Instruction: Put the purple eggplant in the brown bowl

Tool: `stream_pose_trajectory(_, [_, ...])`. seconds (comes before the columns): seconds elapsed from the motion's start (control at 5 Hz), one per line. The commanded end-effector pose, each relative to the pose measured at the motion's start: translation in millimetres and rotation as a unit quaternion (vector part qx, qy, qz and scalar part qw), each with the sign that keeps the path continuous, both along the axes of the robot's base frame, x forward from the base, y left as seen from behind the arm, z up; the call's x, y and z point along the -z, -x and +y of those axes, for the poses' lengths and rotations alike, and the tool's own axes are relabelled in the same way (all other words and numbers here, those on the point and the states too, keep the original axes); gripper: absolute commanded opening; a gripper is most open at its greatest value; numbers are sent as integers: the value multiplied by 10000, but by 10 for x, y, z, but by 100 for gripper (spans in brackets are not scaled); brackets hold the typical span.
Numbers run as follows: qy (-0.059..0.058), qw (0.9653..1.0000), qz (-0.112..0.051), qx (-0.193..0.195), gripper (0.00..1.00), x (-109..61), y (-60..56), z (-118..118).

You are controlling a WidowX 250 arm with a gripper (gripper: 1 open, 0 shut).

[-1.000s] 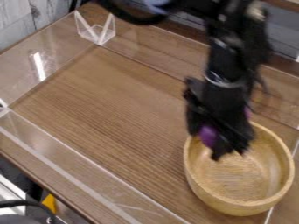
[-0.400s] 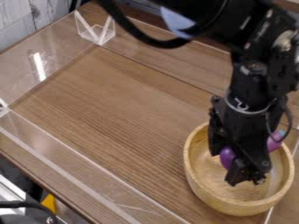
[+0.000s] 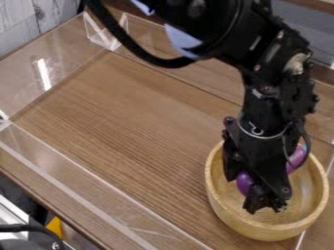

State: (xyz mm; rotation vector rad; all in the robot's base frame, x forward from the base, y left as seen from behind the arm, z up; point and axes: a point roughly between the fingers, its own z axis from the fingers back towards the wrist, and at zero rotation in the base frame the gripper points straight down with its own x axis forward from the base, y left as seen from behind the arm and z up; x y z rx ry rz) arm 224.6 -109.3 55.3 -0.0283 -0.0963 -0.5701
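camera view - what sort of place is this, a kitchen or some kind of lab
Probably a robot test bench, not a kitchen: a wood-grain table fenced by clear plastic walls, with a black robot arm lowering a purple eggplant into a brown bowl.

The brown bowl point(image 3: 268, 200) sits on the worktop point(image 3: 124, 117) at its near right corner. The gripper point(image 3: 263, 190) reaches down inside the bowl, with the purple eggplant point(image 3: 245, 181) between its jaws, above the bowl's floor. Clear walls point(image 3: 53, 73) border the worktop on the left.

Black arm bent over — end effector point(image 3: 260, 191) pointing down, partly closed.
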Motion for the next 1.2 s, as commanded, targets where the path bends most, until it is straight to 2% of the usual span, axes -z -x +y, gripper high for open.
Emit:
stream_pose_trajectory(0.0, [120, 9991, -176, -362, 0, -82, -54, -14])
stream_pose_trajectory(0.4, [167, 9988, -138, -428, 0, -76, -119, -59])
stream_pose_trajectory(0.8, [199, 9975, -89, -674, 0, -160, -112, -262])
stream_pose_trajectory(1.0, [207, 9967, -92, -774, 0, -162, -139, -253])
